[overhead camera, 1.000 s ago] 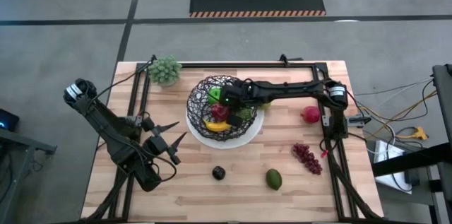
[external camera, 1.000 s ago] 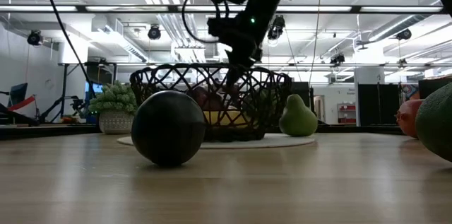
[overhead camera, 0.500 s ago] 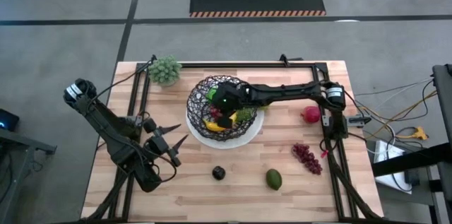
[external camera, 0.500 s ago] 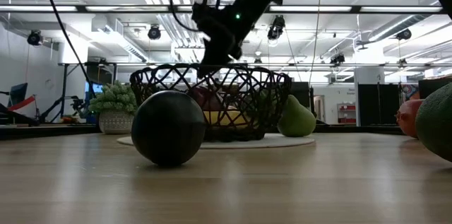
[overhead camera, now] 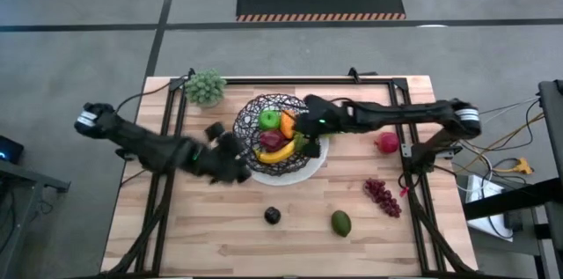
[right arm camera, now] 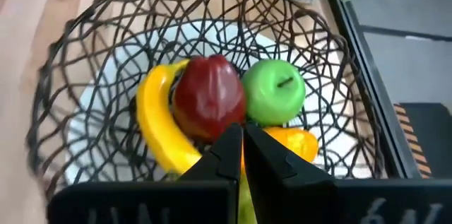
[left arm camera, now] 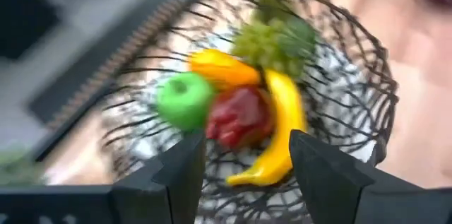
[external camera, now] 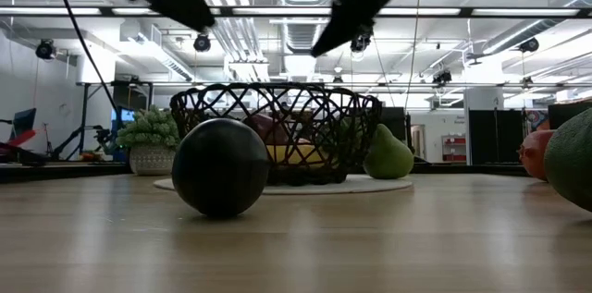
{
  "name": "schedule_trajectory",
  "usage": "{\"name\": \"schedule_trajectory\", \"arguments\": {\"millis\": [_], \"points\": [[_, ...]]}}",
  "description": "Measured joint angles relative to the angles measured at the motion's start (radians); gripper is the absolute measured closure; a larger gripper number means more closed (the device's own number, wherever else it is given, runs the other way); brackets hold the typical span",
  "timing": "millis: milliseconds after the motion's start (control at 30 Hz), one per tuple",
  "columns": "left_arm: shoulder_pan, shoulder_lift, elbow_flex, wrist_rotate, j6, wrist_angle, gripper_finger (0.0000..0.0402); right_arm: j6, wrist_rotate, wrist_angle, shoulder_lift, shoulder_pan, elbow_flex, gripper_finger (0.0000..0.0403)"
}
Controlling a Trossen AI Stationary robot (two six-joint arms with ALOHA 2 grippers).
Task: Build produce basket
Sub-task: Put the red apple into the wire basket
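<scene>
Basket on the white plate, mid-table. Inside: banana, red apple, green apple, carrot. Right gripper above the basket, fingers pressed together, holding nothing. Left gripper just beside the basket, fingers partly open. Plum, avocado, grapes out on the table.

- Left arm stretched toward the middle, its gripper with fingers spread apart.
- Right arm reaching across, its gripper fingers pressed together, holding nothing.
</scene>
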State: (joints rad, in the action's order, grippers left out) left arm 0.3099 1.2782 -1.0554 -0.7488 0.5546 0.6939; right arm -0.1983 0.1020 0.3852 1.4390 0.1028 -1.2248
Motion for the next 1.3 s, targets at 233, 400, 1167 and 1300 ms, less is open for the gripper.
{"name": "schedule_trajectory", "arguments": {"millis": [233, 400, 1167, 1300], "points": [[-0.334, 0.03, -0.004, 0.541, -0.478, -0.139, 0.0214, 0.072, -0.006, -0.246, -0.22, -0.05, 0.282, 0.0394], [-0.458, 0.098, -0.02, 0.598, -0.538, -0.136, 0.0214, 0.117, -0.008, -0.428, -0.323, -0.087, 0.436, 0.0394], [-0.454, 0.36, -0.106, 0.617, -0.698, -0.127, 0.0105, 0.189, -0.005, -0.584, -0.35, -0.092, 0.591, 0.0394], [-0.454, 0.38, -0.105, 0.616, -0.702, -0.129, 0.0105, 0.189, -0.005, -0.583, -0.342, -0.092, 0.592, 0.0394]]}}
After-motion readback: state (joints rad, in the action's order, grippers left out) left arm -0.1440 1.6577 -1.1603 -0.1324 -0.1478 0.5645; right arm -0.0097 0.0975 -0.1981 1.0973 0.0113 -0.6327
